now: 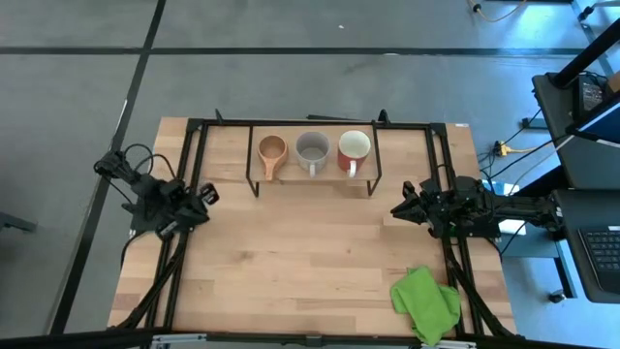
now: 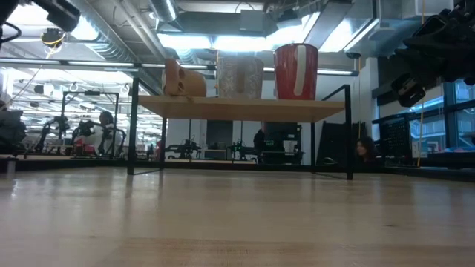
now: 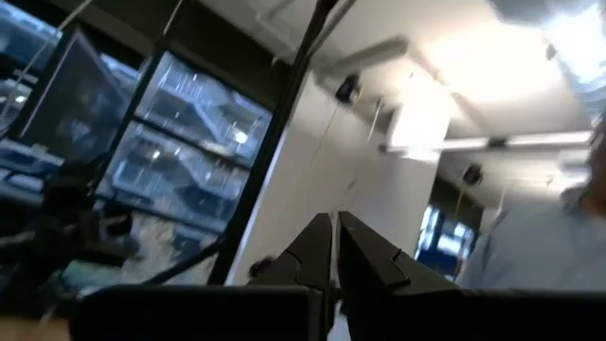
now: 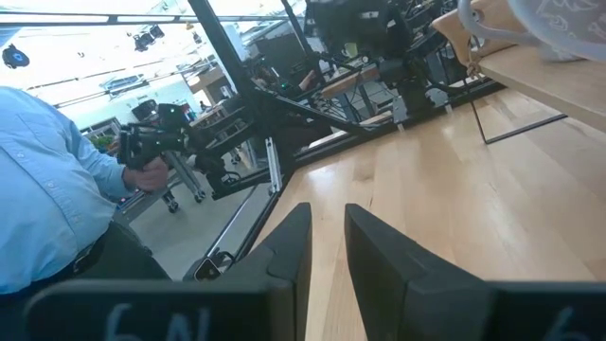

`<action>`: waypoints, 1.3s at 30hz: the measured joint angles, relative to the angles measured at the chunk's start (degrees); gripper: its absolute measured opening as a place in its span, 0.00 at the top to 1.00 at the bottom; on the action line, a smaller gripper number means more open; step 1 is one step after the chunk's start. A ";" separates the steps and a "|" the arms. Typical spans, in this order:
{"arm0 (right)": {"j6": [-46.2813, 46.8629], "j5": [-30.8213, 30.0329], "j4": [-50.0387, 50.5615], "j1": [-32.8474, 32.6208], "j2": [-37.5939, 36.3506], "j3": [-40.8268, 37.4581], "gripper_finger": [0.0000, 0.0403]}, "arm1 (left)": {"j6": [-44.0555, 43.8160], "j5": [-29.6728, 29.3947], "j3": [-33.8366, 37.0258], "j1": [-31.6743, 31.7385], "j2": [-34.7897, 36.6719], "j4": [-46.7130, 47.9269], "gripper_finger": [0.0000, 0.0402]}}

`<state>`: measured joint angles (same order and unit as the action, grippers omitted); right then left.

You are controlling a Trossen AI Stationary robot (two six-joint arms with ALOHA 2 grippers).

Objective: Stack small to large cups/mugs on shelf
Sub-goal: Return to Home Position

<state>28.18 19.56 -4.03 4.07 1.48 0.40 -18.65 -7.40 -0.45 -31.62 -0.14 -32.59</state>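
All three cups are seen on the shelf (image 2: pixel 237 108), upright and in a row by size: tan wooden cup (image 1: pixel 272 150) at one end, grey mug (image 1: pixel 312 148) in the middle, red mug (image 1: pixel 355 147) at the other end. Each sits just beside its neighbour; whether any touch cannot be told. Placement is judged done, and no cup is seen off the shelf. On the surface (image 1: pixel 310 252) only a green cloth (image 1: pixel 426 301) is noted, near the front right corner, well apart from the shelf and not part of the job. What is left is judged to be parking the arms only; whether home pose is reached cannot be confirmed. The left tool (image 1: pixel 205 194) is held at the surface's left edge, clear of the shelf, fingers closed together with nothing between them. The right tool (image 1: pixel 402 206) is held at the right edge, near the shelf's right legs, fingers parted by a narrow gap and holding nothing. In the low view both arms are cut off at the upper corners and the cup handles face the camera. The left wrist view is aimed at the ceiling, so no shelf is shown. In the right wrist view only a shelf corner, the tan cup and a cropped mug edge are shown. A person (image 4: pixel 47 170) in a light blue shirt is seen beyond the surface, gripping something dark that cannot be made out.
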 joint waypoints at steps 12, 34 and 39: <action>0.02 0.01 0.00 0.01 0.00 0.00 0.83 | 10.09 -2.37 0.00 0.00 0.00 23.15 0.97; 0.02 0.01 0.00 -0.01 0.00 -0.02 0.83 | 17.75 -2.79 0.00 -0.02 -0.15 30.39 0.97; 0.04 0.01 0.02 -0.01 0.00 -0.02 0.83 | 17.76 -2.78 -0.01 -0.02 -0.15 30.38 0.97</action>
<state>28.23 19.57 -4.01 4.05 1.48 0.38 -0.89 -10.19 -0.46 -31.64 -0.30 -2.21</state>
